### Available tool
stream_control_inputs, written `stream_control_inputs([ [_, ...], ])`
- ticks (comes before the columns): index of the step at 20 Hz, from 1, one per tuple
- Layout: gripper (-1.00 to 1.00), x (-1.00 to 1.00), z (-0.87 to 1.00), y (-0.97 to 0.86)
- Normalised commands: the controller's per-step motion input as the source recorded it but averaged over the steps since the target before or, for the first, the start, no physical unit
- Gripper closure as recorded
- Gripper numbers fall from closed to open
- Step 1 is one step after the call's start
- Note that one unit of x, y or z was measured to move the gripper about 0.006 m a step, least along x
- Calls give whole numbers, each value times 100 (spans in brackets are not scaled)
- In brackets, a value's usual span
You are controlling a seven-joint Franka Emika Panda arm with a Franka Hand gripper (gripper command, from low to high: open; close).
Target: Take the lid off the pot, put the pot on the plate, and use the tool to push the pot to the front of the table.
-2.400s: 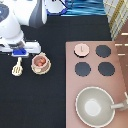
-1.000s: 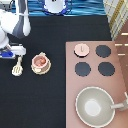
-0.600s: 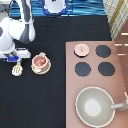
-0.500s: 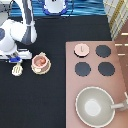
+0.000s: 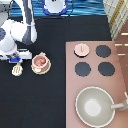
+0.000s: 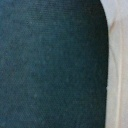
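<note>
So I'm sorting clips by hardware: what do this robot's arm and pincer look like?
The arm is white with rounded segments and black joint sections. The pincer, over the table at the exterior view's left above the tool, beside the pot, is white with a blue block.

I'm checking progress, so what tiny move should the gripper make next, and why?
Probably close the gripper on the tool between its fingers. The lid already lies on the stove, and the pot sits on the plate, so only picking up the tool and pushing remain.

End effector now lower, at tool.
</note>
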Motion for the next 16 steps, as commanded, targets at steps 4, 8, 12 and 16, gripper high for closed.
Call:
stream_control_inputs([
  [4, 100, -37, 18, -4],
  [8, 100, -71, 71, 11],
  [12, 100, -82, 76, 16],
  [16, 100, -80, 79, 25],
])
